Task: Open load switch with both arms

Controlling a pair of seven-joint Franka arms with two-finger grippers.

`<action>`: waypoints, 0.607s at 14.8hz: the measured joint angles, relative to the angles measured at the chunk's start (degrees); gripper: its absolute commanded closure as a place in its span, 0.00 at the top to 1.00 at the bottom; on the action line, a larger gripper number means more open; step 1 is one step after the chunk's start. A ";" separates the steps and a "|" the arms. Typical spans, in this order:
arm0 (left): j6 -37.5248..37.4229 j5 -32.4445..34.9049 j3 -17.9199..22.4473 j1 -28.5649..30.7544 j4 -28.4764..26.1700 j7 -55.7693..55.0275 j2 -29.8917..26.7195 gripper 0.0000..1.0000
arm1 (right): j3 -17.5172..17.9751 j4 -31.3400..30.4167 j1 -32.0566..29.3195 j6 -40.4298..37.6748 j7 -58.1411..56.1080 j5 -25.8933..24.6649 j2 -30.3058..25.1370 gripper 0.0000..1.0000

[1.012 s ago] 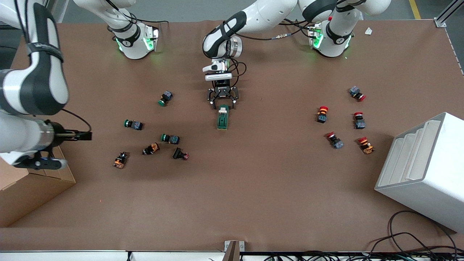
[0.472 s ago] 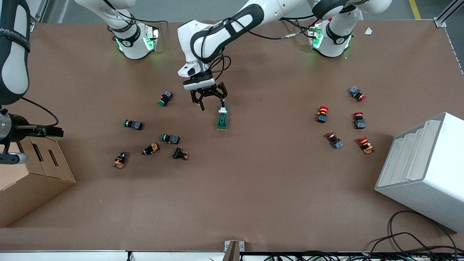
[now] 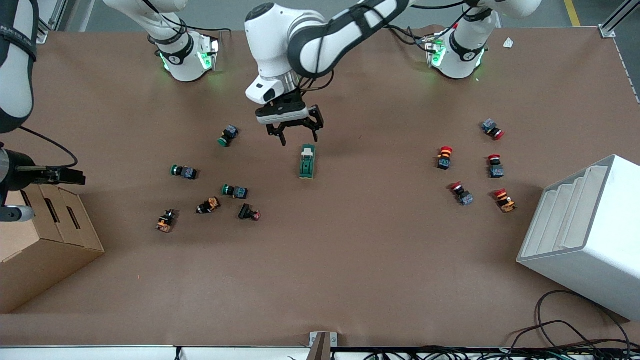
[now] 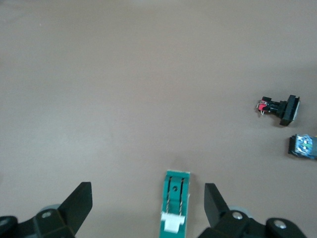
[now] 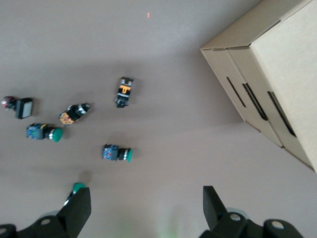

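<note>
A brown counter [image 3: 350,260] carries the load switch [image 3: 307,161] at its middle, scattered push buttons [image 3: 235,191] nearby. The left hand [image 3: 295,131] hovers spread above it; the right hand [image 5: 143,208], spread, waits over a cardboard box [image 3: 45,240].

Both arms: glossy white shells, rounded links, broad black bands at the joints. Bases [image 3: 186,55] and [image 3: 457,50] white, each with a green-lit ring and black collar. Black cables loop along the left arm [image 3: 320,37] and from the right arm [image 3: 15,65] wrist. Left gripper [image 3: 295,131]: black, two angular fingers under a white camera bracket. Right gripper [image 5: 146,213]: matching black fingers [image 5: 79,208] with round screw heads at their roots.
</note>
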 measured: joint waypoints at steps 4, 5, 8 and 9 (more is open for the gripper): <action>-4.78 -11.38 0.08 8.42 0.61 11.45 -8.16 1.00 | 0.53 0.65 0.17 -2.34 -0.01 2.44 -0.03 1.00; -6.87 -13.53 0.08 10.27 0.64 14.18 -9.84 1.00 | 0.62 0.65 0.21 -2.34 -0.01 2.50 -0.03 1.00; -10.13 -19.39 0.09 16.02 1.23 18.76 -13.10 1.00 | 0.67 0.83 0.27 -2.31 -0.01 2.63 -0.53 1.00; -10.63 -21.15 0.09 18.17 1.45 19.78 -13.95 1.00 | 0.67 0.68 0.34 -2.33 -0.01 2.66 -1.18 1.00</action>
